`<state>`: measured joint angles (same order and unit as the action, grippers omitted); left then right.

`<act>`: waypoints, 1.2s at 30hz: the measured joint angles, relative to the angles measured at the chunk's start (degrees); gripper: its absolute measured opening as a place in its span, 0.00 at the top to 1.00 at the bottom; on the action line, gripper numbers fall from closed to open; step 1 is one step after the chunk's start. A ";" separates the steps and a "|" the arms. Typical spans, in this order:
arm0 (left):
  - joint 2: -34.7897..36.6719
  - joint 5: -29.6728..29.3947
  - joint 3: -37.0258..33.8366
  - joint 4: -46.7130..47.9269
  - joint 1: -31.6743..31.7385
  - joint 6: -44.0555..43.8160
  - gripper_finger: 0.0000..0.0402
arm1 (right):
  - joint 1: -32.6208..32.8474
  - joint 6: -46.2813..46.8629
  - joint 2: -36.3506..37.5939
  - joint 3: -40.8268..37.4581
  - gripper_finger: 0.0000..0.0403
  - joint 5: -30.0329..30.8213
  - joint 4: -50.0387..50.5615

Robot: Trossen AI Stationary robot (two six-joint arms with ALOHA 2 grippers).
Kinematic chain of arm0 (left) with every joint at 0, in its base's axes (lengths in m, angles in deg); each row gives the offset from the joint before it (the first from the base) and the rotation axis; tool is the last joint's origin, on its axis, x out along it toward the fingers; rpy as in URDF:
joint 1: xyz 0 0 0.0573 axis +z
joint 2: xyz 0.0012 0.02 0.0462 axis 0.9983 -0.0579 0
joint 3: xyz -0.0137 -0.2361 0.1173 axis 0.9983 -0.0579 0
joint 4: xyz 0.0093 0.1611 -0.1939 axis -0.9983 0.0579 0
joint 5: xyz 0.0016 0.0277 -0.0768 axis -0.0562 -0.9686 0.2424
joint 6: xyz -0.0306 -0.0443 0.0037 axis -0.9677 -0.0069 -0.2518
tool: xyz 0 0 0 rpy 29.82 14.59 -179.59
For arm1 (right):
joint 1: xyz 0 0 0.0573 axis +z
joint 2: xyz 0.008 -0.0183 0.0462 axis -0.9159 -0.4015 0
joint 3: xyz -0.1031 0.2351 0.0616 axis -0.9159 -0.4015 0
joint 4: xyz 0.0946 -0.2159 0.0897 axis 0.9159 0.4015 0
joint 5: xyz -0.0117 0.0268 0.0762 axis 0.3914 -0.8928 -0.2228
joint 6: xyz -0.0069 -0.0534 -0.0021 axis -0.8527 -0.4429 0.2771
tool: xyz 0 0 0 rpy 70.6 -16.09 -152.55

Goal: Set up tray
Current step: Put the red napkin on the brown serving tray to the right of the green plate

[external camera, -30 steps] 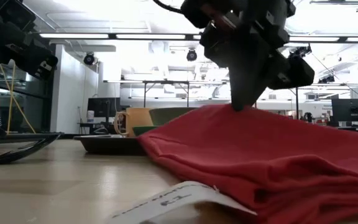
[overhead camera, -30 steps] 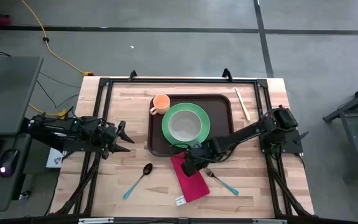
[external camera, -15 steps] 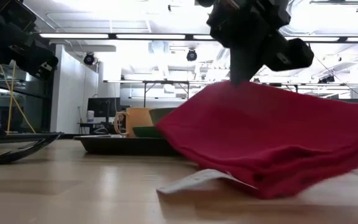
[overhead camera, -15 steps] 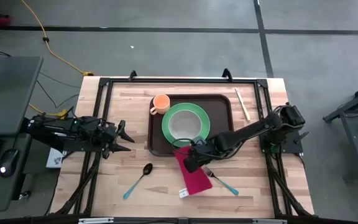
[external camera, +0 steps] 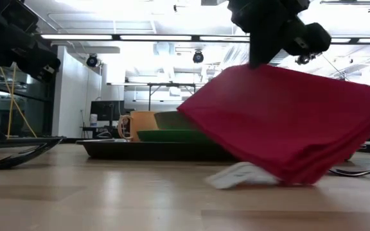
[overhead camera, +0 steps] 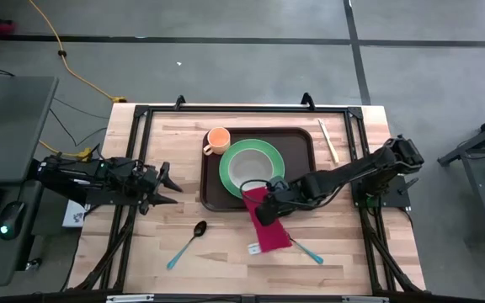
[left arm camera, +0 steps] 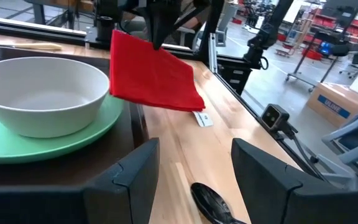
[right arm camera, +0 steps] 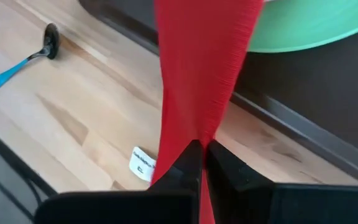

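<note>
Red napkin (overhead camera: 267,225) lifted — right gripper (overhead camera: 263,204) pinching it over tray (overhead camera: 303,145) edge

Bowl (overhead camera: 248,169) on plate (overhead camera: 252,165) in tray (overhead camera: 301,158), cup (overhead camera: 217,140) at plate's left

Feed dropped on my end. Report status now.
Right gripper shut on red napkin, lifted by tray edge. Left gripper open, parked left. Fork under napkin's path.
</note>
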<state>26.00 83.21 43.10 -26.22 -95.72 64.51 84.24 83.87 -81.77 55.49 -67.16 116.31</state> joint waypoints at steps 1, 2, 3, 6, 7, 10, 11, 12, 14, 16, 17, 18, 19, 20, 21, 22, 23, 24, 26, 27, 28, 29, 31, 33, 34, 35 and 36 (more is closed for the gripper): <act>-0.02 -0.45 0.00 -0.02 0.01 -0.06 0.43 | 0.00 0.05 0.34 0.00 1.00 0.37 0.92; -0.02 -1.13 0.00 -0.04 0.00 -0.11 0.43 | 0.00 0.09 0.75 0.00 1.00 0.71 1.87; 0.00 -1.40 0.00 -0.06 0.02 -0.13 0.43 | 0.00 0.13 1.25 0.00 1.00 0.97 2.76; -0.01 -1.82 0.00 -0.07 0.01 -0.13 0.43 | -0.29 0.36 2.83 0.00 1.00 2.29 5.02; -0.02 -1.82 0.00 -0.07 0.00 -0.13 0.43 | -0.41 0.47 3.47 0.00 1.00 2.94 5.48; -0.02 -1.86 0.00 -0.07 0.01 -0.15 0.43 | -1.06 0.50 5.56 0.00 1.00 5.26 6.24; -0.02 -1.88 0.00 -0.04 0.02 -0.15 0.43 | -1.37 0.44 6.19 0.00 1.00 5.85 6.71; -0.02 -1.92 0.00 -0.03 0.00 -0.15 0.43 | -1.71 0.34 6.85 0.00 1.00 6.30 7.22; -0.01 -1.97 0.00 -0.01 0.00 -0.15 0.43 | -2.50 0.11 8.03 0.00 1.00 7.08 8.74; -0.02 -1.97 0.00 0.00 0.02 -0.15 0.43 | -3.45 -0.27 8.96 0.02 1.00 7.65 10.32; -0.02 -1.97 0.00 0.00 0.00 -0.15 0.43 | -3.97 -0.60 9.39 0.02 1.00 7.71 11.02; -0.02 -1.97 0.00 0.02 0.01 -0.15 0.43 | -4.56 -0.83 9.71 0.02 1.00 7.71 11.85; -0.02 -1.97 0.00 0.02 0.01 -0.16 0.43 | -5.21 -1.38 10.06 0.02 1.00 7.74 12.56; -0.02 -1.97 0.00 0.02 0.00 -0.17 0.43 | -5.89 -1.97 10.35 0.02 1.00 7.96 13.00; -0.02 -1.97 0.00 0.04 0.02 -0.15 0.43 | -6.61 -2.58 10.62 0.02 1.00 8.22 13.16; -0.01 -1.97 0.00 0.02 0.02 -0.15 0.43 | -7.40 -3.33 10.93 0.02 1.00 8.28 13.37; -0.01 -1.97 0.00 0.02 0.01 -0.17 0.43 | -8.22 -4.04 11.25 0.02 1.00 8.26 13.62; -0.01 -1.97 0.00 0.03 0.00 -0.17 0.43 | -9.09 -4.77 11.46 0.02 1.00 8.29 13.90; 0.00 -1.97 0.00 0.02 0.00 -0.17 0.43 | -10.92 -6.20 12.05 0.02 1.00 8.35 14.66; 0.00 -1.97 0.00 0.02 0.01 -0.17 0.43 | -11.94 -6.88 12.14 0.02 1.00 8.32 15.14; -0.02 -1.97 0.00 0.02 0.01 -0.17 0.43 | -12.84 -7.61 12.16 0.02 1.00 8.37 15.55; -0.02 -1.97 0.00 0.02 0.02 -0.20 0.43 | -13.74 -8.13 12.28 0.02 1.00 8.32 15.94; -0.01 -1.97 0.00 0.02 0.01 -0.44 0.43 | -15.48 -9.54 12.36 0.02 1.00 8.24 16.72; 0.00 -1.97 0.00 0.02 0.00 -0.44 0.43 | -17.15 -10.73 12.36 0.02 1.00 8.21 16.98; -0.02 -2.19 0.00 0.04 0.00 -0.44 0.43 | -17.88 -11.25 12.36 0.02 1.00 8.19 17.02; 0.00 -2.62 0.00 0.04 0.00 -0.58 0.43 | -18.65 -11.80 12.36 0.04 1.00 8.17 17.27; -0.02 -2.84 0.00 0.04 0.00 -0.63 0.43 | -19.37 -12.20 12.36 0.04 1.00 8.15 17.70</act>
<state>25.97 80.37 43.10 -26.18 -95.72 63.87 64.87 71.67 -69.41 55.53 -59.01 134.01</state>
